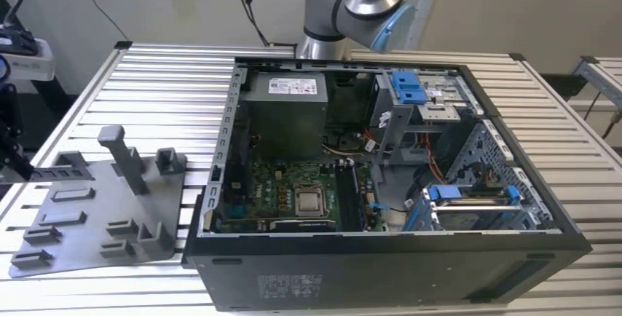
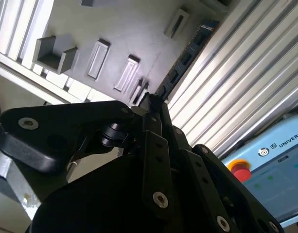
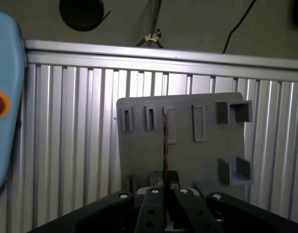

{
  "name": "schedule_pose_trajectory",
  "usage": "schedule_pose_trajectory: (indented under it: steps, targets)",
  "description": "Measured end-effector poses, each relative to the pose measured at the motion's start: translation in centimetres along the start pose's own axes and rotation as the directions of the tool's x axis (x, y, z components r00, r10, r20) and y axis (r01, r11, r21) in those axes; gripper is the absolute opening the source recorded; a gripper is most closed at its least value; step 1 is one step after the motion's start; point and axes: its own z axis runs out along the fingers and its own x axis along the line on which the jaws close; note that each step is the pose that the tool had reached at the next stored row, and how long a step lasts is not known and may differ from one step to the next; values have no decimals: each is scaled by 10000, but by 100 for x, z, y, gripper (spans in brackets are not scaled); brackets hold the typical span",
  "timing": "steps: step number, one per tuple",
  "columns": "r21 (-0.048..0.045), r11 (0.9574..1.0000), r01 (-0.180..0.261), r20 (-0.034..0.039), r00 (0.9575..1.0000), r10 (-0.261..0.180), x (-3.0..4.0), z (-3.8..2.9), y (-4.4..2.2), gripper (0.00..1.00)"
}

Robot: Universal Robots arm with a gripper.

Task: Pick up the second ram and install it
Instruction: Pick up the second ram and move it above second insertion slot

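Note:
The second ram (image 1: 60, 173) is a thin dark board held level over the far-left part of the grey fixture plate (image 1: 92, 214), at the exterior view's left edge. My gripper (image 1: 22, 169) is shut on one end of it. In the first wrist view the ram (image 3: 165, 141) shows edge-on as a thin line running out from my gripper (image 3: 164, 187) across the plate (image 3: 202, 160). In the second wrist view the ram (image 2: 187, 53) is a dark strip with chips reaching out past my gripper (image 2: 149, 104). The open computer case (image 1: 544, 207) lies at the exterior view's right, its motherboard (image 1: 291, 192) exposed.
Grey posts (image 1: 124, 157) and slotted blocks stand up from the fixture plate. The arm's base (image 1: 345, 10) sits behind the case. Blue drive brackets (image 1: 471, 194) and cables crowd the case's right half. A teach pendant (image 2: 268, 165) with a red button is at the edge of the ribbed table (image 1: 165, 90).

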Motion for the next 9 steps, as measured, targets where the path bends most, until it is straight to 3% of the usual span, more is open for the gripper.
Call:
schedule_pose_trajectory:
  steps: [9]
  targets:
    - [1,10000,-5,0,10000,5,-12,-152,2,14]
